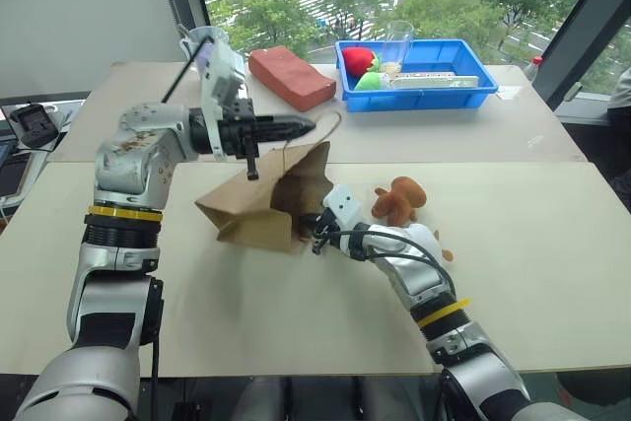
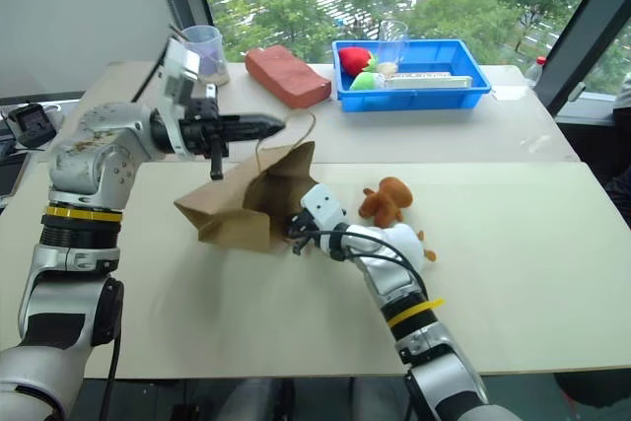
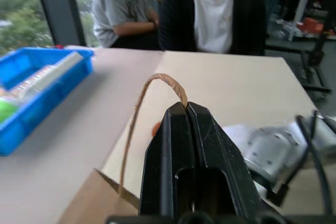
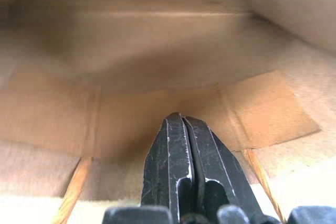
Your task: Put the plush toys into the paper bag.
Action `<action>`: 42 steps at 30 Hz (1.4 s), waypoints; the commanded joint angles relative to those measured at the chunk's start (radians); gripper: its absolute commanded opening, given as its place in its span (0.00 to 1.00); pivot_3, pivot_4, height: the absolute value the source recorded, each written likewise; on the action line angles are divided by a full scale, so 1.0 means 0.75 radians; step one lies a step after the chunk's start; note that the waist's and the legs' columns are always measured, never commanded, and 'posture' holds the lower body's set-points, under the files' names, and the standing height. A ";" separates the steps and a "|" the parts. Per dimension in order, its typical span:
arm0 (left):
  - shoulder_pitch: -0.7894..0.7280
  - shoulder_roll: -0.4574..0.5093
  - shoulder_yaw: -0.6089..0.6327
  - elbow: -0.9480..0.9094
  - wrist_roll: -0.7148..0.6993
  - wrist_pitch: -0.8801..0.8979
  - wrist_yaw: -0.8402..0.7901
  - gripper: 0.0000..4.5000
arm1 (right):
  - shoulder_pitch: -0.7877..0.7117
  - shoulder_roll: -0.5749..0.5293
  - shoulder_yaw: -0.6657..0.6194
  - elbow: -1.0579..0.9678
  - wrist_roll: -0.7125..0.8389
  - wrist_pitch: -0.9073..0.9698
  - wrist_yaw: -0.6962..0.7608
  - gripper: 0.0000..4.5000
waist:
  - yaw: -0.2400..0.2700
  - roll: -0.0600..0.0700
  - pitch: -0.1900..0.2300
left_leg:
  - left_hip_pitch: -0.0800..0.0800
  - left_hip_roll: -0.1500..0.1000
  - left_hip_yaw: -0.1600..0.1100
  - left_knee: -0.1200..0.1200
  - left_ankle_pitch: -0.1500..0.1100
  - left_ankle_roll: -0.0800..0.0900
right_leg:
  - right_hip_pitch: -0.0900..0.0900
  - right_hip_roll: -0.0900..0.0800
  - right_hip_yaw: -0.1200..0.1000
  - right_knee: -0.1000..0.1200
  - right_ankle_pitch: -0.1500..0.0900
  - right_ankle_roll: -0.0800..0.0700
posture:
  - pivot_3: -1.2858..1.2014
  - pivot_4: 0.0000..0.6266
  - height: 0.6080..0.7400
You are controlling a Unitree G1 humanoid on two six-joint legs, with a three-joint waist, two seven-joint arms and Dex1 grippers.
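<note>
I take the paper bag (image 1: pixel 261 202) as my landmark; it lies on its side on the pale table (image 1: pixel 513 244), mouth toward the robot's right, its upper lip lifted. My left gripper (image 1: pixel 308 126) hangs above the bag's mouth, fingers pressed together and clamped on one cord handle (image 3: pixel 152 98) — the wrist view shows the loop arching out from between the fingertips. My right gripper (image 4: pixel 182 121) is at the bag's mouth, pointing in; its wrist view looks along clenched fingers at the brown paper floor and folded seams inside, and nothing sits between them. The reddish-brown squirrel toy (image 1: pixel 397 200) lies on the table just to the right of the bag's mouth, outside it, close behind my right forearm. The white plush toy (image 2: pixel 404 241) lies beside the squirrel, partly hidden by that forearm, also outside the bag. Beyond the bag, toward the window, sit a reddish block (image 1: pixel 291 77) and a blue tray (image 1: pixel 473 96) holding red and green round items — well apart from the bag. Two people sit across the table in the left wrist view.
</note>
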 commanded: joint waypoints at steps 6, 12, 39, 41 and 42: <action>-0.075 -0.009 0.131 -0.018 -0.019 -0.099 0.196 0.00 | -0.003 0.063 0.032 0.049 -0.107 0.149 -0.115 0.01 | -0.009 0.000 0.000 | 0.003 0.000 0.000 0.000 0.000 -0.001 | 0.000 0.000 0.001 0.001 0.000 0.000 | 0.52 0.24 1.00; -0.146 -0.039 0.229 -0.051 -0.012 -0.196 0.408 0.00 | -0.040 0.105 0.012 0.109 -0.121 0.193 -0.166 0.01 | -0.009 0.000 0.000 | 0.006 0.000 0.000 0.000 0.001 -0.002 | 0.001 0.000 0.002 0.007 0.000 -0.001 | 0.52 0.24 1.00; 0.264 0.078 0.092 -0.417 -0.049 -0.096 0.278 0.00 | -0.046 0.015 -0.159 -0.489 0.204 0.412 0.050 0.01 | -0.007 0.000 0.000 | -0.005 -0.001 -0.002 -0.008 0.003 -0.005 | -0.014 -0.001 0.002 0.014 0.000 -0.001 | 0.52 0.24 1.00; 0.266 0.078 0.084 -0.399 -0.044 -0.109 0.265 0.00 | -0.032 -0.020 -0.177 -0.609 0.273 0.463 0.090 0.07 | -0.007 0.000 0.000 | -0.005 -0.001 -0.002 -0.009 0.003 -0.006 | -0.014 -0.001 0.002 0.013 0.000 -0.001 | 0.52 0.24 1.00; 0.270 0.075 0.077 -0.393 -0.039 -0.114 0.260 0.00 | -0.017 -0.055 -0.195 -0.697 0.321 0.494 0.122 0.14 | -0.007 0.000 0.000 | -0.005 -0.002 -0.002 -0.010 0.003 -0.006 | -0.014 -0.001 0.002 0.013 0.000 -0.001 | 0.52 0.24 1.00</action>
